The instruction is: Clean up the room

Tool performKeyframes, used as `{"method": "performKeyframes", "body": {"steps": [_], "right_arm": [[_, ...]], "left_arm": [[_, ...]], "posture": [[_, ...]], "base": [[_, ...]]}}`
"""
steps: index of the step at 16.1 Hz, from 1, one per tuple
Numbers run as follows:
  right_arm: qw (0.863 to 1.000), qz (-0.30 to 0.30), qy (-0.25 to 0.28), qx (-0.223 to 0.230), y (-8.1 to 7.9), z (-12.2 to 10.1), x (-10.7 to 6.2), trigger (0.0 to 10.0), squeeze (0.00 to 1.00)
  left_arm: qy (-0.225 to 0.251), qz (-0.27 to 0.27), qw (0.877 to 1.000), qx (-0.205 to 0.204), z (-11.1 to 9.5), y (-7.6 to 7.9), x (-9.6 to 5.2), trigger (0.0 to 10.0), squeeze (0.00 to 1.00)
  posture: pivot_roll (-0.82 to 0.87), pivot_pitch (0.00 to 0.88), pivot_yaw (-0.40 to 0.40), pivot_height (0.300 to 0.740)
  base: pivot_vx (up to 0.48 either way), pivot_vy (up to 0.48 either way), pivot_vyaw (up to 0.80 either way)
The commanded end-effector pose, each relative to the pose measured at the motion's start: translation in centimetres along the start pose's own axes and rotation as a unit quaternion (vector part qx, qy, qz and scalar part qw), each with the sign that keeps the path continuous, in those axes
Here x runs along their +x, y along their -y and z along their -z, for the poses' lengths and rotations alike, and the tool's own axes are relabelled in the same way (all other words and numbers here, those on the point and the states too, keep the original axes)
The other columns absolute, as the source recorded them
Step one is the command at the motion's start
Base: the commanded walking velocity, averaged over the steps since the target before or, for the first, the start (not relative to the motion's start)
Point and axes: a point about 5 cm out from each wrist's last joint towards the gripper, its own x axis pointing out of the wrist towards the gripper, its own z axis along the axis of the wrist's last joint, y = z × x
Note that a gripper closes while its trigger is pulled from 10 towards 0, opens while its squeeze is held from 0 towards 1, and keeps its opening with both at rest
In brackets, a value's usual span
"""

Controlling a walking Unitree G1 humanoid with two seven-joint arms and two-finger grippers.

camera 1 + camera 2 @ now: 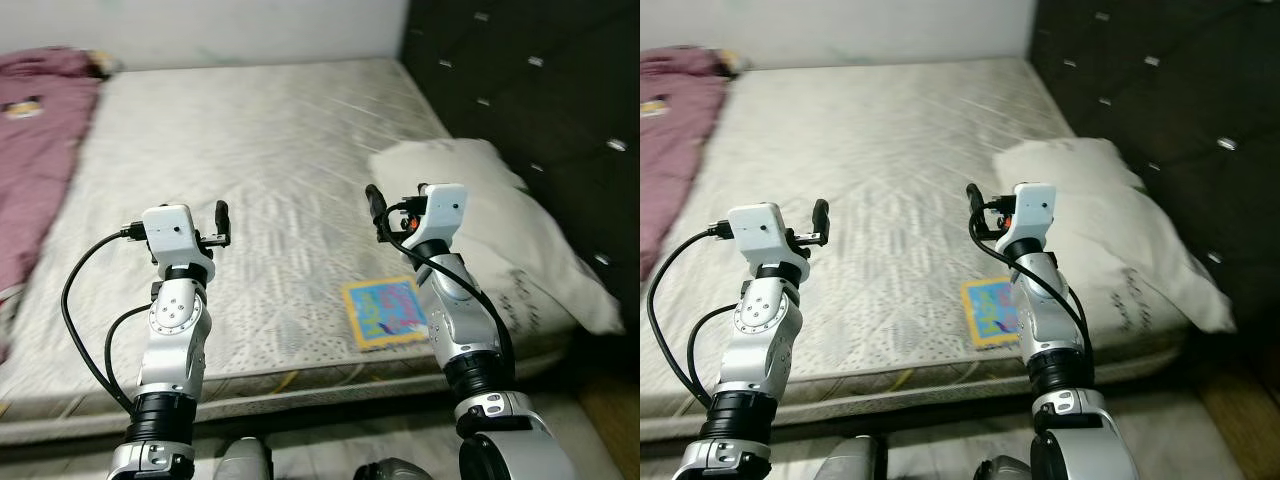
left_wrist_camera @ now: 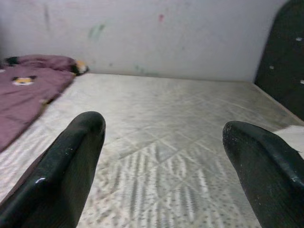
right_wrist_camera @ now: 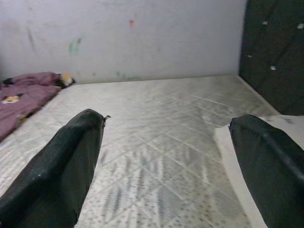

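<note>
While both arms are held raised over the near edge of the mattress (image 1: pixel 290 160), nothing is gripped: the left gripper (image 1: pixel 221 225) and the right gripper (image 1: pixel 385 212) are each seen in the wrist views with fingers spread wide and empty. Nearest, at about 5 o'clock from the scene's centre, a small colourful booklet (image 1: pixel 385 312) lies flat on the mattress, just beside the right forearm. Being thin and flush with the fabric, it could be pushed rather than lifted, or slid off the near edge. At 3 o'clock a white pillow (image 1: pixel 500 220) rests against the dark headboard (image 1: pixel 540 80); its edge could be snagged by a reaching right arm. Farthest, at 10 o'clock, a maroon blanket (image 1: pixel 35 150) is bunched, likely beyond reach without leaning.
</note>
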Motion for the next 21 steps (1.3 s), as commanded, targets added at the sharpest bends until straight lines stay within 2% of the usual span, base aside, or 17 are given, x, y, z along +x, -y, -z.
{"method": "performKeyframes", "body": {"steps": [1,10,16,21], "right_arm": [[1.000,-0.005,0.012,-0.003,-0.26,-0.55,0.33,10.0,0.00],[1.000,-0.022,0.008,0.000,-0.94,-0.53,0.72,10.0,0.00],[1.000,-0.018,0.007,-0.004,-0.54,-0.64,0.72,10.0,0.00],[1.000,0.016,-0.009,-0.019,-0.09,-0.01,0.39,10.0,0.00]], "left_arm": [[0.002,-0.001,1.000,0.005,-0.23,-0.32,0.13,10.0,0.00],[0.008,-0.016,1.000,0.006,-0.47,-0.56,-0.09,10.0,0.00],[0.013,-0.016,1.000,0.004,-0.63,-0.37,-0.18,10.0,0.00],[0.012,-0.005,1.000,0.009,-0.67,-0.72,-0.48,10.0,0.00]], "posture": [[-0.04,0.000,0.025,0.740],[0.01,0.000,-0.013,0.740],[-0.02,0.000,0.000,0.740],[-0.03,0.000,0.016,0.740]], "base": [[0.000,0.000,0.80],[0.000,0.000,0.79],[0.000,0.000,0.00],[0.000,0.000,0.00]]}}
